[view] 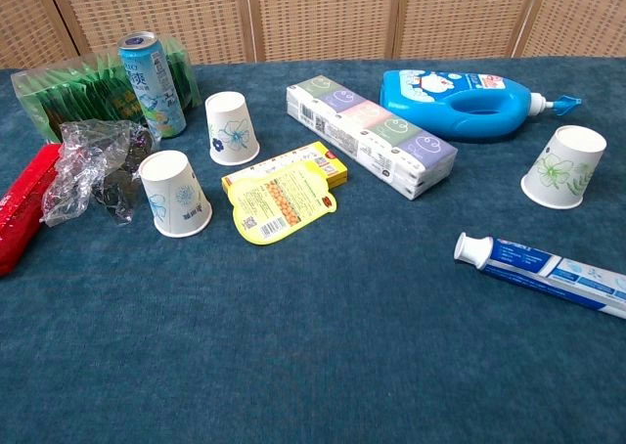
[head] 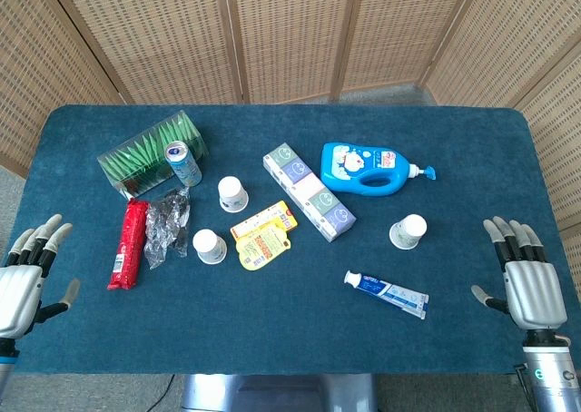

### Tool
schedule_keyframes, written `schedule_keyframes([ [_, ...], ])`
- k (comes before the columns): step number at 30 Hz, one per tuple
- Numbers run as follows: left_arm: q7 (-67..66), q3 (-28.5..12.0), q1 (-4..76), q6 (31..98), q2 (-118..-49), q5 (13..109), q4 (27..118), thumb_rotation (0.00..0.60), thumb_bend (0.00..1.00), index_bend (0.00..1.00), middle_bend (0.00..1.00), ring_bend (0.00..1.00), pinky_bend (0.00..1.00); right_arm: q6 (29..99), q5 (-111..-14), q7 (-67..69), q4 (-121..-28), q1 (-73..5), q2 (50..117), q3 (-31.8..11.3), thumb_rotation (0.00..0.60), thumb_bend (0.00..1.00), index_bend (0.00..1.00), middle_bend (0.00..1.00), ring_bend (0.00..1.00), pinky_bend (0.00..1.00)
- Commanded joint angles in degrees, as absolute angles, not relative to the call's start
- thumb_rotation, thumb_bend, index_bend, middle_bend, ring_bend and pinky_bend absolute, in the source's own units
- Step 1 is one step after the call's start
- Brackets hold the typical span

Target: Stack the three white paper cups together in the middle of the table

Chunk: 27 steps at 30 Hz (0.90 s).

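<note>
Three white paper cups stand upside down on the blue table. One cup (head: pixel 233 193) (view: pixel 232 128) with a blue flower print sits left of centre. A second cup (head: pixel 210 246) (view: pixel 175 194) stands nearer the front, beside crumpled plastic. The third cup (head: pixel 408 231) (view: pixel 562 167), printed with green leaves, stands alone on the right. My left hand (head: pixel 25 280) hovers open at the table's left front edge, far from the cups. My right hand (head: pixel 526 280) is open at the right front edge. Neither hand shows in the chest view.
A blue detergent bottle (head: pixel 368 168), a long tissue pack (head: pixel 309 192), a yellow snack packet (head: pixel 263 241), a toothpaste tube (head: pixel 388 293), a drink can (head: pixel 182 162), a green packet box (head: pixel 145 152), crumpled plastic (head: pixel 167 222) and a red packet (head: pixel 129 243) lie around the cups.
</note>
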<state>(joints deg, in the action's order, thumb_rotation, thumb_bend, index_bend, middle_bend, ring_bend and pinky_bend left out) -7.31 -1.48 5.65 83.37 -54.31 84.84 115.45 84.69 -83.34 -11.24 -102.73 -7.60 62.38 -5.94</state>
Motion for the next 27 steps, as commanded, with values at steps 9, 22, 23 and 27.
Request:
schedule_keyframes([
  [9, -7.3, -1.5, 5.6, 83.5, -54.4, 84.9, 115.2, 0.6, 0.47, 0.02, 0.01, 0.0, 0.0, 84.5, -83.5, -11.0, -102.6, -7.6, 62.4, -5.9, 0.6, 0.15, 0.0, 0.0, 0.0, 0.11],
  [22, -7.2, -2.3, 6.8, 81.8, -53.7, 84.0, 115.1, 0.6, 0.47, 0.02, 0.01, 0.0, 0.0, 84.3, -83.3, -10.9, -103.0, -7.4, 62.5, -5.9, 0.6, 0.15, 0.0, 0.0, 0.0, 0.11],
  [23, -7.0, -2.6, 7.2, 81.3, -53.5, 83.6, 115.1, 0.6, 0.47, 0.01, 0.01, 0.0, 0.0, 84.2, -83.3, -11.0, -103.0, -7.5, 62.5, -5.9, 0.6, 0.15, 0.0, 0.0, 0.0, 0.11],
  [27, -6.0, -3.7, 9.1, 79.0, -53.2, 82.2, 114.6, 0.6, 0.47, 0.01, 0.01, 0.0, 0.02, 83.6, -83.2, -11.2, -103.2, -7.8, 62.7, -5.9, 0.6, 0.15, 0.0, 0.0, 0.0, 0.11],
])
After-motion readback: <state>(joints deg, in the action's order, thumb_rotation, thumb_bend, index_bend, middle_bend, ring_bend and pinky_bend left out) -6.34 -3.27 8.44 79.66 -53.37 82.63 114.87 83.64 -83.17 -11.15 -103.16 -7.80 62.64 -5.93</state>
